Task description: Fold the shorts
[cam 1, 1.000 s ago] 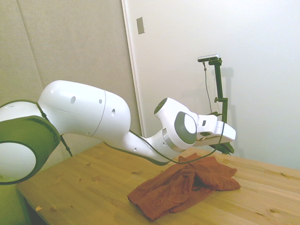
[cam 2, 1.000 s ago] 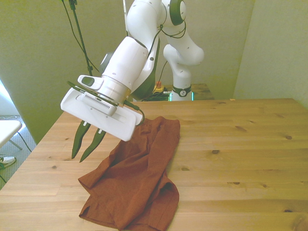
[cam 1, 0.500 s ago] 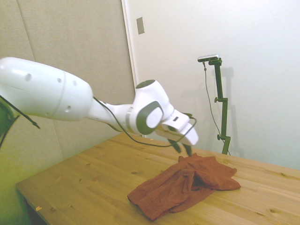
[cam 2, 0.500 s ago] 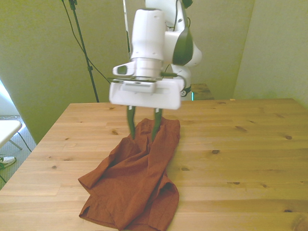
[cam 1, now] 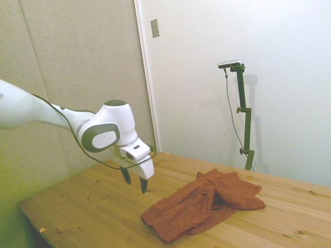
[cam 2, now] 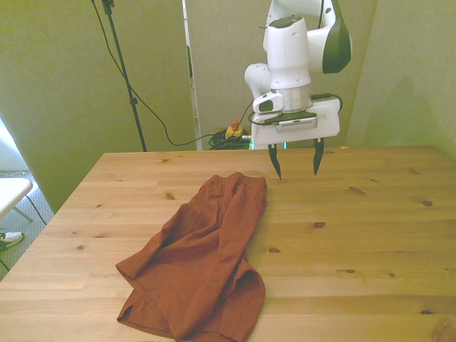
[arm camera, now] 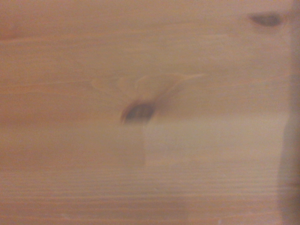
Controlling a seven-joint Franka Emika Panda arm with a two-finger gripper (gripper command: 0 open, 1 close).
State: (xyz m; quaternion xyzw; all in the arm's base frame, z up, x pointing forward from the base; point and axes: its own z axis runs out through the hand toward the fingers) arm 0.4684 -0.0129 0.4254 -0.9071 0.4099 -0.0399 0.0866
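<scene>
Rust-orange shorts (cam 2: 203, 263) lie rumpled and unfolded on the wooden table (cam 2: 370, 235), toward the front view's left and near edge. Half a second ago the gripper (cam 2: 295, 158) hung over their far end; now it has swung clear to the front view's right, its fingers spread and empty above bare wood (arm camera: 150, 112). No fold is started, and a fresh approach seems needed.

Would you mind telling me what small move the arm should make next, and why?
Probably swing the hand back toward the front view's left and lower it onto the near corner of the shorts. It hangs open and empty above bare table, and the shorts lie rumpled and unfolded.
</scene>
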